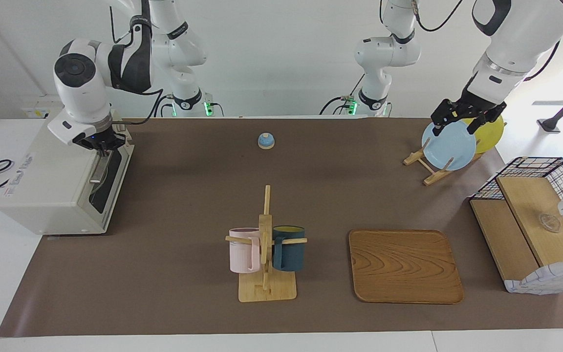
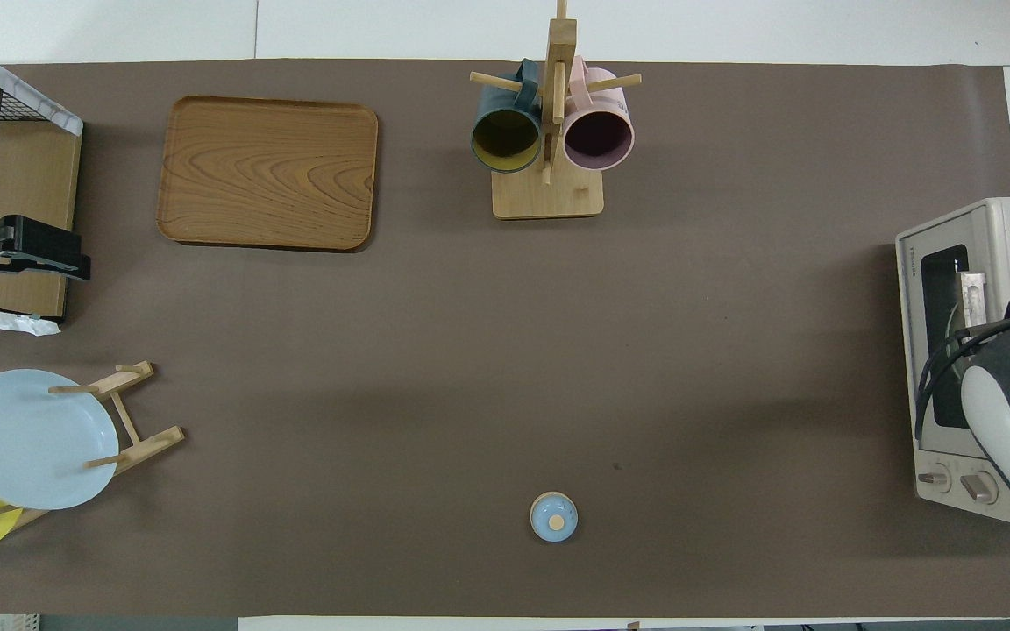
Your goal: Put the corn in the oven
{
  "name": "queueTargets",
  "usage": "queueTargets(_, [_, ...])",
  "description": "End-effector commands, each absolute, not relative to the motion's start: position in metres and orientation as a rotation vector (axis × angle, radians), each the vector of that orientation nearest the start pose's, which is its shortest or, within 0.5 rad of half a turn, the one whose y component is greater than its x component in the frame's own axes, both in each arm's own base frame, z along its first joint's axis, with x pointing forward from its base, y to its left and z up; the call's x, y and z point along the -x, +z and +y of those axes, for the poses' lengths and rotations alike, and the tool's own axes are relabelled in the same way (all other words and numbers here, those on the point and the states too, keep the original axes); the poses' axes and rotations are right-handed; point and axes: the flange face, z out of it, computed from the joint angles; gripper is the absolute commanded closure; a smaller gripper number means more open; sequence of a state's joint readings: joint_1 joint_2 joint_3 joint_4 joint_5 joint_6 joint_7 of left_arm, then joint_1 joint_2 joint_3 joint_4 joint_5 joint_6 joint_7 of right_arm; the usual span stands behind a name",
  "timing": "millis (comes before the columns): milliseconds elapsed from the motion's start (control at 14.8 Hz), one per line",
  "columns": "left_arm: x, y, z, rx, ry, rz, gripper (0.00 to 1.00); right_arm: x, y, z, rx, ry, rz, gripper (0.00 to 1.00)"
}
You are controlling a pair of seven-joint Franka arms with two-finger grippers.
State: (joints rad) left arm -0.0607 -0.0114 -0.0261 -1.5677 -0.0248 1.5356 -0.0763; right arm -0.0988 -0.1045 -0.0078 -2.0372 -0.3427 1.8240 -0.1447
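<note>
The oven (image 1: 52,181), a boxy off-white metal case at the right arm's end of the counter (image 1: 188,195), has its dark glass door (image 1: 110,181) shut. The corn is not visible and is judged to be inside. The right gripper (image 1: 101,146) sits at the metal bar handle (image 1: 97,170), fingertips pressed together; whether it pinches the bar cannot be told. A cob would likely be light, stiff and bumpy, prone to rolling, and best taken across its middle. The left gripper (image 1: 462,119) waits, spread, high by the wooden shelf.
</note>
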Motion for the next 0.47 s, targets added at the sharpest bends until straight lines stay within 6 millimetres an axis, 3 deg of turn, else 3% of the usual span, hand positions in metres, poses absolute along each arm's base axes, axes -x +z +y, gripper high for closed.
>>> queueTargets(0, [-0.537, 0.629, -0.048, 3.157, 0.024, 0.022, 0.0, -0.53, 0.524, -0.075, 3.383, 0.192, -0.211, 0.95])
queueTargets(404, [-0.537, 0.629, -0.047, 3.157, 0.024, 0.02, 0.0, -0.543, 0.562, -0.059, 3.272, 0.141, -0.157, 0.92])
